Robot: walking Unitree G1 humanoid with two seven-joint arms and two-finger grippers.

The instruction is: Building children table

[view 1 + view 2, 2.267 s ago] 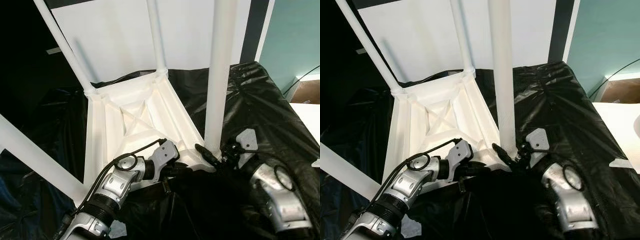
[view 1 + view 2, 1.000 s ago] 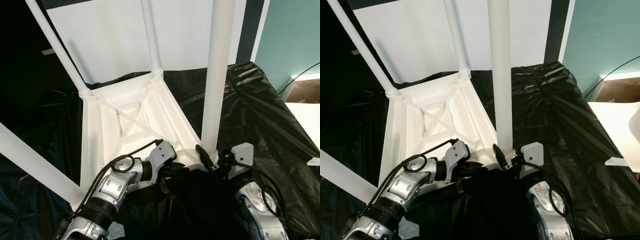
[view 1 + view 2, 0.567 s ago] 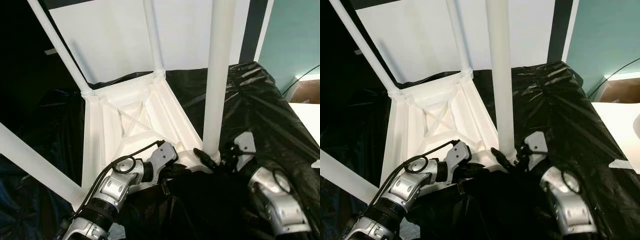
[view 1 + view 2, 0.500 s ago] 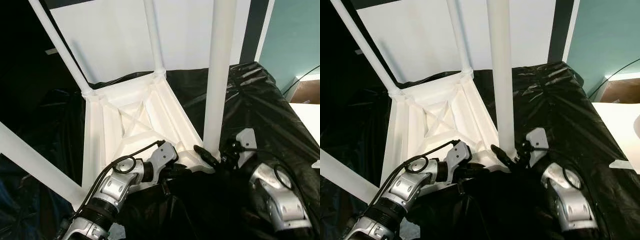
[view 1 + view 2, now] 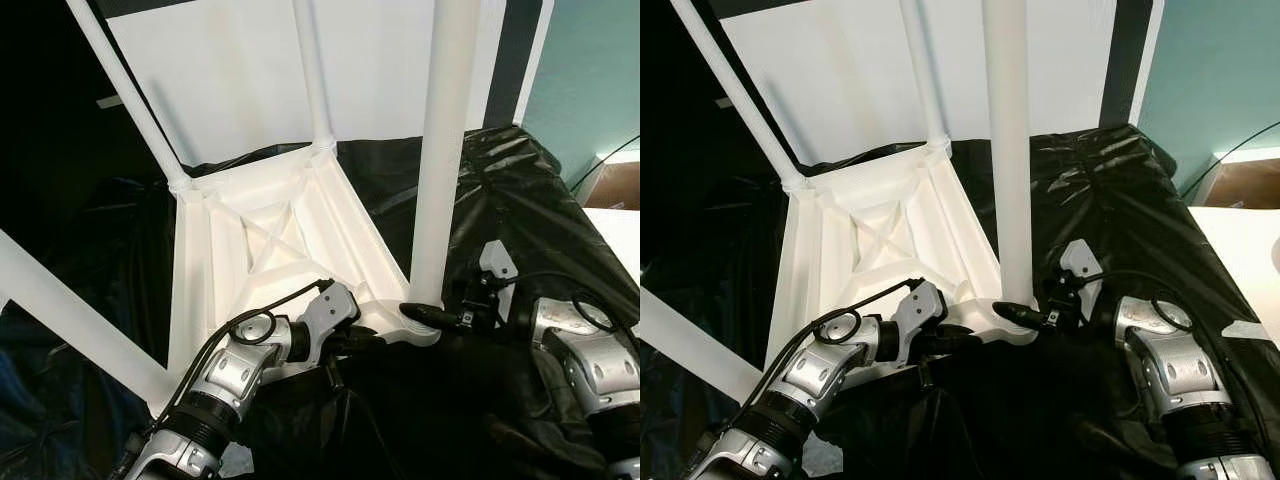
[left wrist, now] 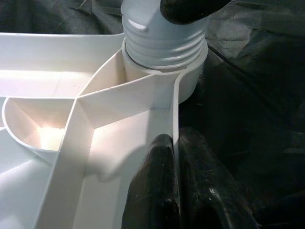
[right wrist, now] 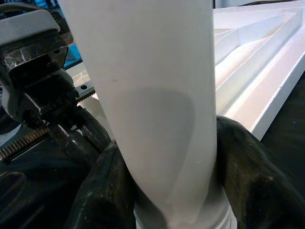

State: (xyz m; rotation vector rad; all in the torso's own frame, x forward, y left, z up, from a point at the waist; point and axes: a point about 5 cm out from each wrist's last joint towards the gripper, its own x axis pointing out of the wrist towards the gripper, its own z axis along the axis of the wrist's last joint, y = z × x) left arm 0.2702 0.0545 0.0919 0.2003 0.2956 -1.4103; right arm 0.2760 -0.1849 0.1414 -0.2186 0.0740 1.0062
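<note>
White children's table (image 5: 270,250) lies upside down on black plastic sheeting (image 5: 520,190), ribbed underside up. Three legs already stand from its corners; a fourth leg (image 5: 440,170) stands upright in the near right corner socket (image 6: 164,67), threads showing at its base. Right gripper (image 5: 432,314) closed around the base of that leg, one finger either side, pads pressed to the tube. Left gripper (image 5: 352,343) at the table's near edge, its fingers (image 6: 157,191) nearly together and pinching the thin rim wall (image 6: 175,119), apparently gripping it, though contact is partly shadowed.
</note>
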